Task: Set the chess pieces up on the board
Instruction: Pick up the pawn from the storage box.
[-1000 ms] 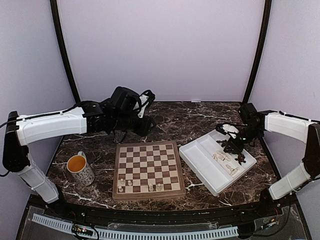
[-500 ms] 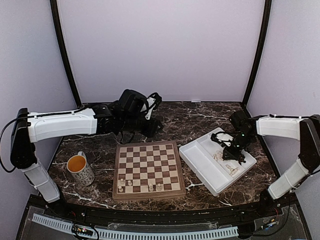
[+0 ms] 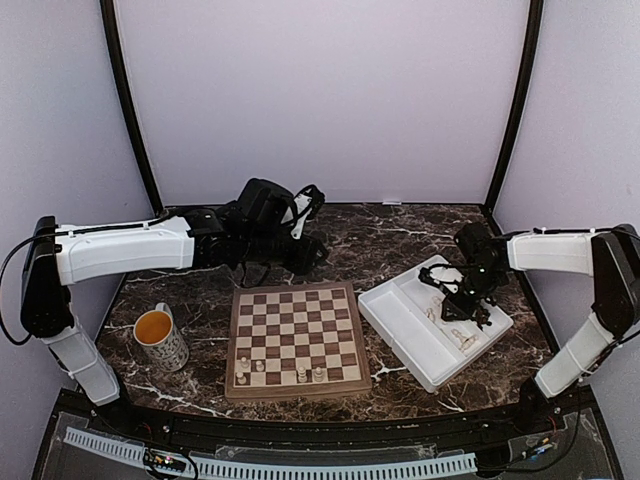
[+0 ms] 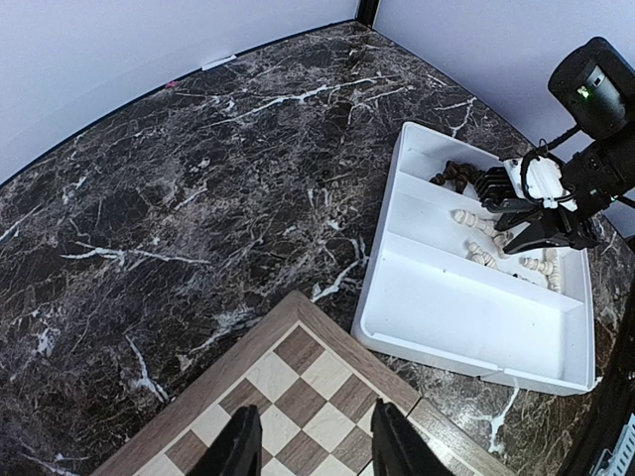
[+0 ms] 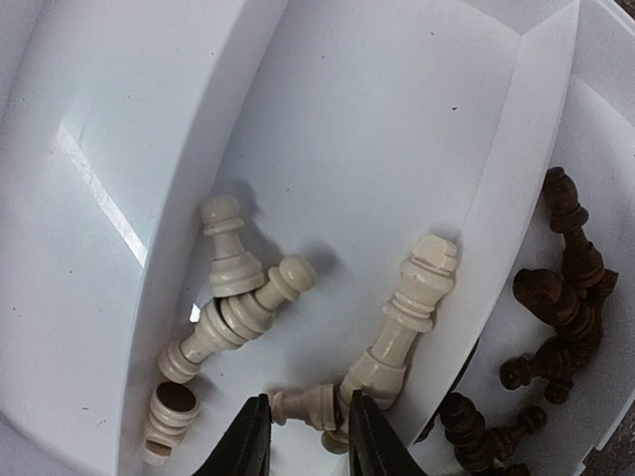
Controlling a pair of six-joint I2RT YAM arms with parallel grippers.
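Observation:
The board lies at the table's middle, with several cream chess pieces standing on its near rows. My left gripper hangs open above the board's far right corner, nothing between its fingers. My right gripper is down in the white tray, open, its fingertips on either side of a small cream pawn that lies flat. A taller cream piece leans against that pawn. More cream pieces lie to its left, and dark pieces fill the adjoining compartment.
The white compartmented tray sits right of the board, its largest compartment bare. A patterned mug with orange liquid stands left of the board. Dark marble table stretches behind the board to the back wall.
My right gripper has moved down into the tray's cream-piece compartment and its jaws have widened. My left arm shifted slightly right, then held still.

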